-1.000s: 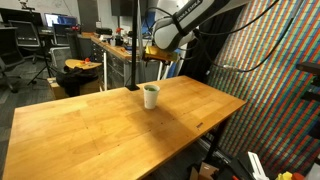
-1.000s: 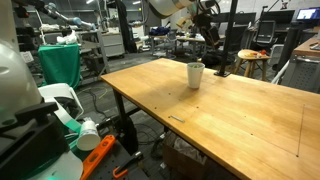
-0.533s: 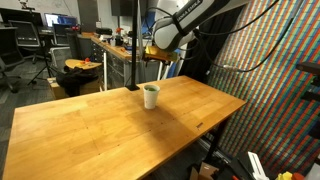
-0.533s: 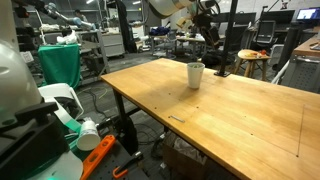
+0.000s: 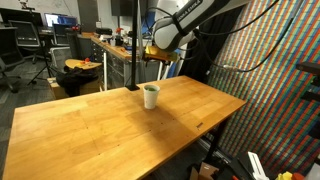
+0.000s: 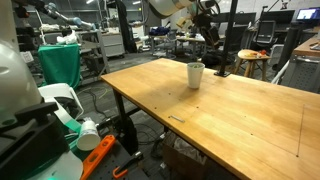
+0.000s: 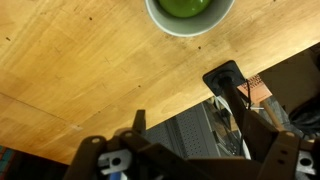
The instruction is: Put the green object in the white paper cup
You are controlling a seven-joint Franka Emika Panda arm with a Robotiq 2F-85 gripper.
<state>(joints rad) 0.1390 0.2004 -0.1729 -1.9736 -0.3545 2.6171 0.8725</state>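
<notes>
The white paper cup [image 5: 151, 96] stands upright near the far edge of the wooden table [image 5: 110, 125]; it also shows in the other exterior view [image 6: 196, 74]. The green object [image 5: 151, 89] lies inside it, its top showing at the rim. In the wrist view the cup [image 7: 172, 25] is at the top edge with the green object [image 7: 188, 6] in it. My gripper [image 5: 155, 54] hangs above and behind the cup, also in an exterior view [image 6: 208, 14]. In the wrist view its two fingers are spread apart with nothing between them [image 7: 190, 125].
The table edge runs just past the cup, with the black base of a post on it; beyond it a stool with an orange object [image 5: 82, 66] stands. A patterned wall [image 5: 280, 60] is at one side. Workbenches and chairs fill the background.
</notes>
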